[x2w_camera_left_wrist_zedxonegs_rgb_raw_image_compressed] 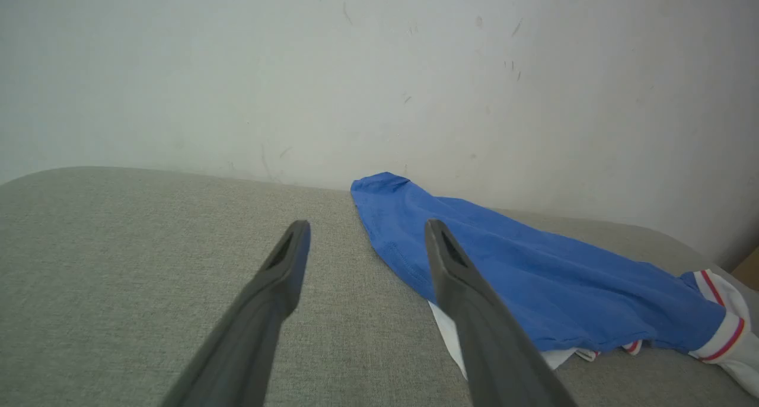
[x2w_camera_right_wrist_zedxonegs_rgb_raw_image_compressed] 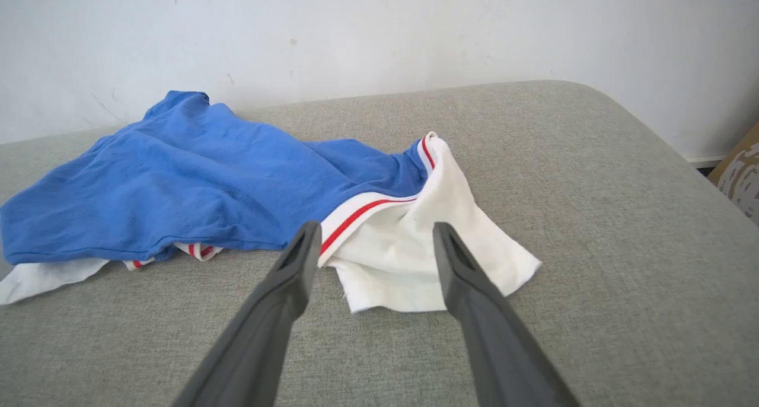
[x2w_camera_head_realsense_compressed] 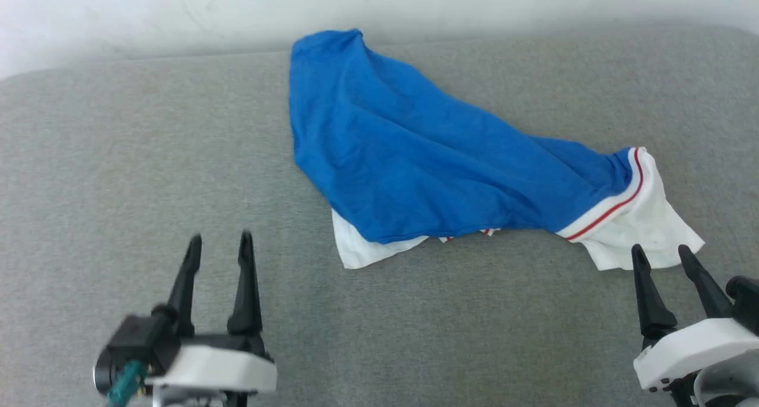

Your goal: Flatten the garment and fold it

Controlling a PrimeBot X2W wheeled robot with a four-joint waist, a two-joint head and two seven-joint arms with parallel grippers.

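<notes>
The shirt [x2w_camera_head_realsense_compressed: 427, 158] lies crumpled on the cushion [x2w_camera_head_realsense_compressed: 118, 158], long axis slanting from its far blue end to its white sleeve [x2w_camera_head_realsense_compressed: 643, 220]. The right gripper [x2w_camera_head_realsense_compressed: 659, 250], spread and empty, sits just short of that sleeve; the left gripper [x2w_camera_head_realsense_compressed: 220, 238], also spread, is well apart.

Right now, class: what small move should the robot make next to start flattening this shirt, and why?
Probably ease the open right claw forward onto the white sleeve just ahead; the garment lies bunched, and the open left claw is farther from it.
</notes>
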